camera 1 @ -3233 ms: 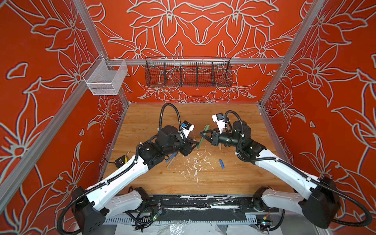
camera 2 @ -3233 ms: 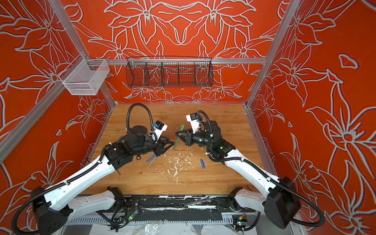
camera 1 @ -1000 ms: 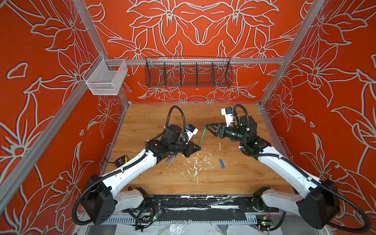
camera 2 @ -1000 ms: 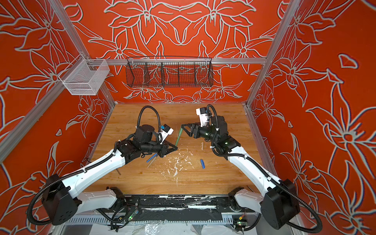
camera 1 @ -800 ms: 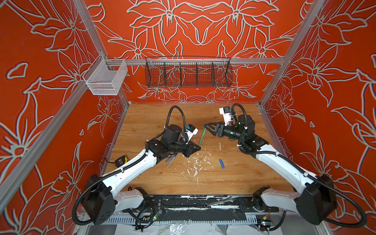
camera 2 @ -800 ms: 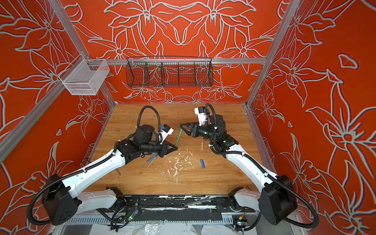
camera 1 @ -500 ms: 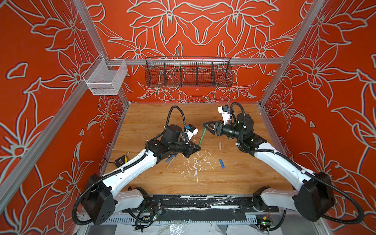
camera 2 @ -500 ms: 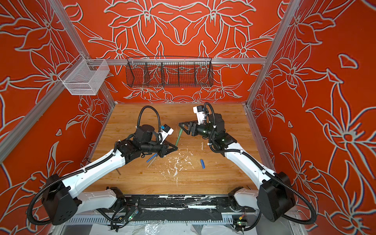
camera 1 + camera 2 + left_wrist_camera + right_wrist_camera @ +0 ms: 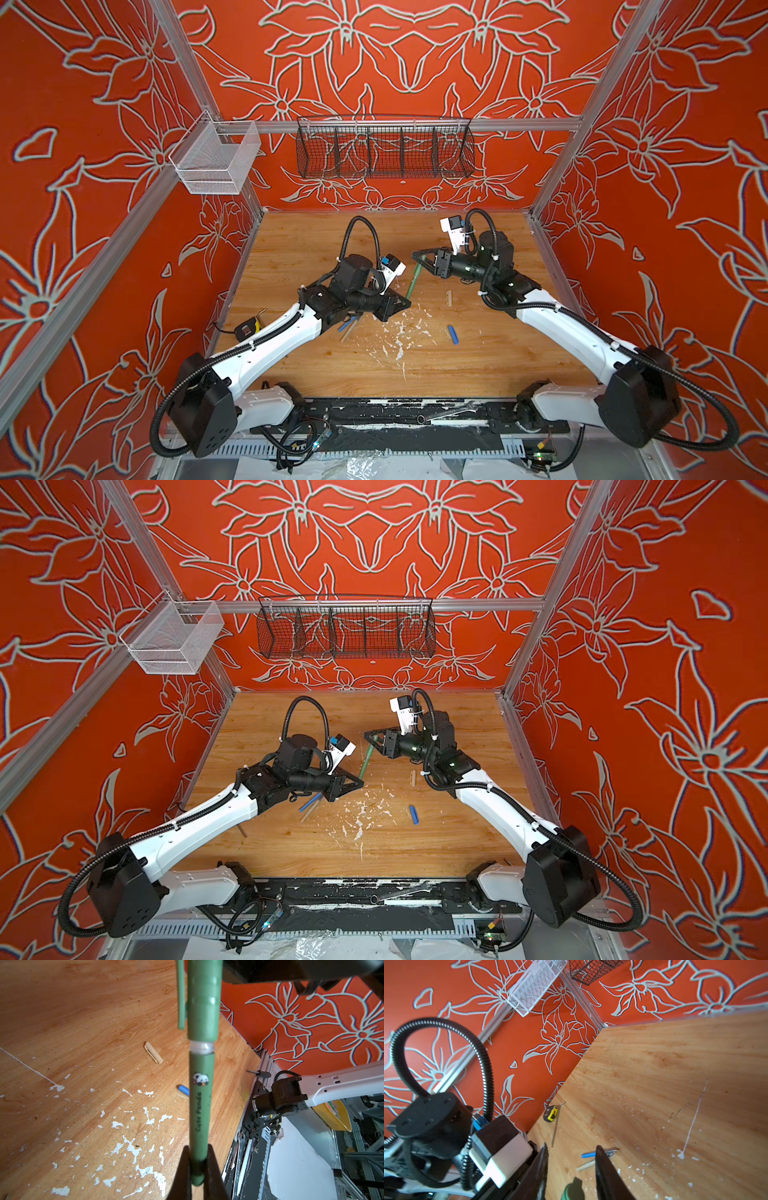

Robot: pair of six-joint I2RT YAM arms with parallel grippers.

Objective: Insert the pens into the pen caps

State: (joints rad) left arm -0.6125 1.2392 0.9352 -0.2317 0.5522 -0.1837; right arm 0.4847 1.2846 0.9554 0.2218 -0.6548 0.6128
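The table (image 9: pixel 316 237) lies below the green pen (image 9: pixel 200 1105), which hangs tilted in the air between the two arms. The left arm (image 9: pixel 270 345) has its jaws clamped on the pen's bare end. The right arm (image 9: pixel 573 332) reaches the pen's other end, where the green cap (image 9: pixel 204 1001) sits. Its jaws stand apart, one on each side of the cap's tip, with daylight on both sides.

We judge the cap not fully home, because a clear band of the pen shows between cap and barrel. We hold the pen only at its far end, so a right-hand squeeze that lands off-centre could lever it round in the left jaws or make it slip. A crooked push along the pen could jam the cap or pop it off. The cap's clip stands out to one side, and a jaw catching it could twist the cap.

Under the pen, the blue pen (image 9: pixel 311 803) and beige pen (image 9: pixel 585 1166) lie partly beneath the left arm. The beige cap (image 9: pixel 448 298) and blue cap (image 9: pixel 453 334) lie on the right arm's side of the pen. If we drop the pen, it could knock them about.
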